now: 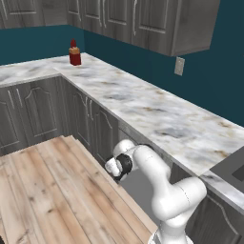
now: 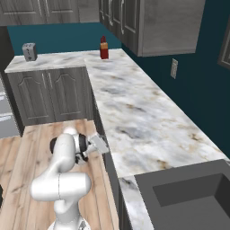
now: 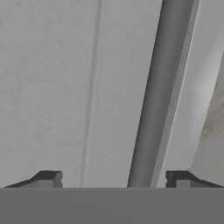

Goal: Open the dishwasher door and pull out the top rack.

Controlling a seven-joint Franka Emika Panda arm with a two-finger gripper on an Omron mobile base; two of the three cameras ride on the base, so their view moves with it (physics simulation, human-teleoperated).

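The dishwasher door [image 3: 65, 87] stands shut, its flat grey panel directly ahead of the jaws and close. Its bar handle [image 3: 159, 96] runs between the two fingertips, nearer the right one. The gripper [image 3: 113, 177] has its jaws wide apart, not yet clamped on anything. Judging by this, the door remains to be opened and the rack pulled out; above lies the marble counter [image 1: 157, 109]

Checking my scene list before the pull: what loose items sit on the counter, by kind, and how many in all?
Red bottle: 1
Toaster: 1
Total on the counter: 2
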